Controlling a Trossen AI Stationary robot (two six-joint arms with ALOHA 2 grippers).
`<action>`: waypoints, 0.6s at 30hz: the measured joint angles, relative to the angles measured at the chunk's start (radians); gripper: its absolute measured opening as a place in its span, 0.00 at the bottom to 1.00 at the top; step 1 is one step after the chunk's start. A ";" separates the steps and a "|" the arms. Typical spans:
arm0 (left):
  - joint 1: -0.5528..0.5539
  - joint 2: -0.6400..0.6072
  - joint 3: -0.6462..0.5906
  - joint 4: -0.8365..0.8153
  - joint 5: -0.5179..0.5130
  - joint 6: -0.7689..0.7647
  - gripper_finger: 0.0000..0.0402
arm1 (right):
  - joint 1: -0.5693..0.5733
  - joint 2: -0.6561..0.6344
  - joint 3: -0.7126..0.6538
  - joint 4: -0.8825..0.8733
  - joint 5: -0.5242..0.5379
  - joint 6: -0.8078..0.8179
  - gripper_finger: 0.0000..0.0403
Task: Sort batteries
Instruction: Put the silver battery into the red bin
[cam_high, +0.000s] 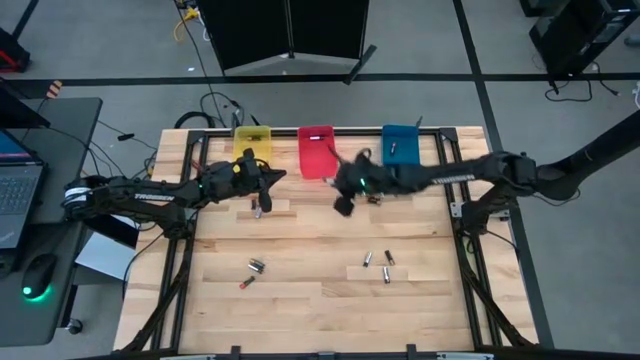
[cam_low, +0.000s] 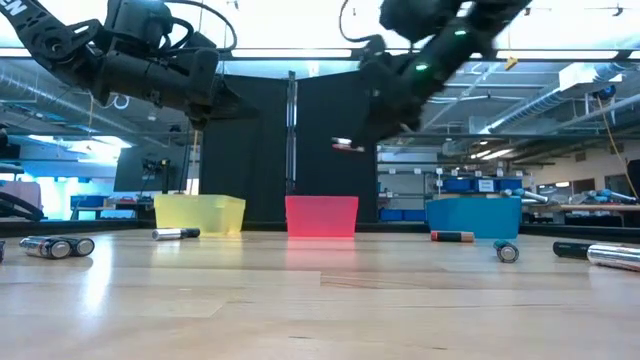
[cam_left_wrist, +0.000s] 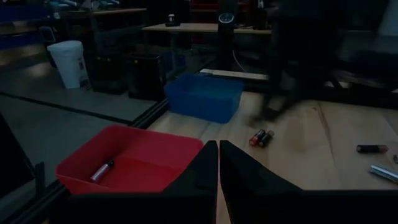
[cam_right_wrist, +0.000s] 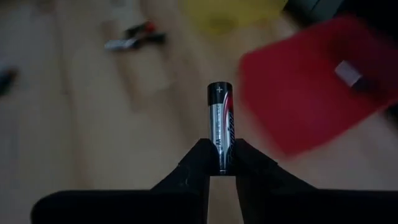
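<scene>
Battery (cam_right_wrist: 220, 127) between right gripper (cam_right_wrist: 220, 169) fingers — near red bin (cam_right_wrist: 323, 87).

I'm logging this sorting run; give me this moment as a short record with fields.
right gripper: right gripper shut on a silver battery, raised above the table near the red bin
left gripper: left gripper shut, empty, near the yellow bin
red bin: one cell inside
blue bin: blue bin holds one cell
table: table has loose batteries scattered
</scene>
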 joint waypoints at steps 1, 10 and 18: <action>-0.003 0.000 0.000 0.000 0.000 0.000 0.06 | -0.027 0.021 0.039 -0.012 -0.013 -0.037 0.15; -0.007 0.000 0.000 -0.004 0.001 0.005 0.06 | -0.242 0.318 0.433 -0.251 -0.175 -0.290 0.15; -0.007 0.000 0.000 -0.009 0.001 0.025 0.06 | -0.342 0.556 0.687 -0.465 -0.257 -0.345 0.15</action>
